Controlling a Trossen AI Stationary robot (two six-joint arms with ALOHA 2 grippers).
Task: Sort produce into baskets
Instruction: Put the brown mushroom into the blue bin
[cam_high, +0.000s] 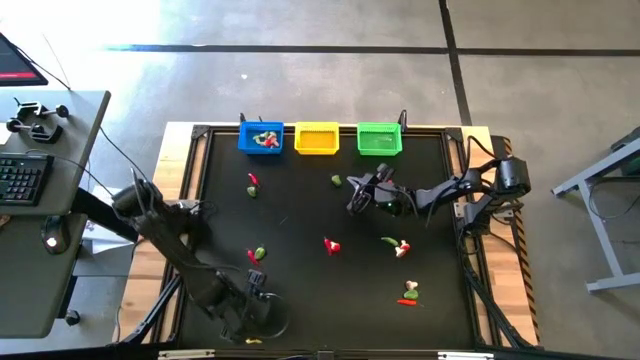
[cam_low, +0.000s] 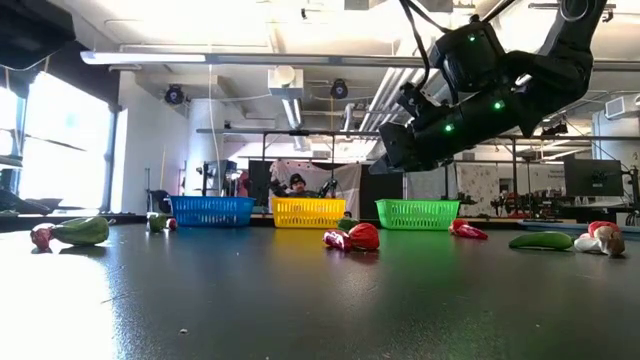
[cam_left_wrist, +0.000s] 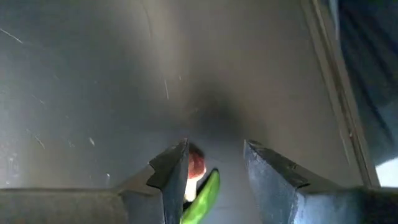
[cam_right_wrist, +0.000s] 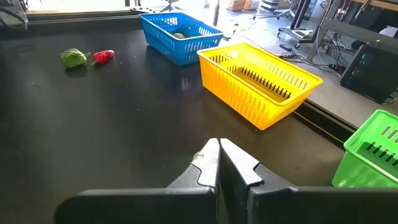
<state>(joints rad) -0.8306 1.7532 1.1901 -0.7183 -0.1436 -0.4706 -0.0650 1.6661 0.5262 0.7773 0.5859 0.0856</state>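
Note:
Three baskets stand in a row at the table's far edge: blue (cam_high: 261, 138) with red and whitish produce in it, yellow (cam_high: 317, 138) and green (cam_high: 379, 138). Tiny produce lies scattered on the black table. My left gripper (cam_high: 256, 282) is open near the front left and points steeply down. A green pod (cam_left_wrist: 203, 193) and a red-and-white piece (cam_left_wrist: 196, 165) lie on the table and show between its fingers. My right gripper (cam_right_wrist: 219, 144) is shut on nothing and hovers above mid table, just short of a small green piece (cam_high: 337, 181).
More produce lies on the table: a red and green pair (cam_high: 252, 184) at the far left, a red piece (cam_high: 331, 245) in the middle, a green pod with a whitish piece (cam_high: 397, 245) and a green-red pair (cam_high: 408, 293) at the right. A desk (cam_high: 40, 200) stands left of the table.

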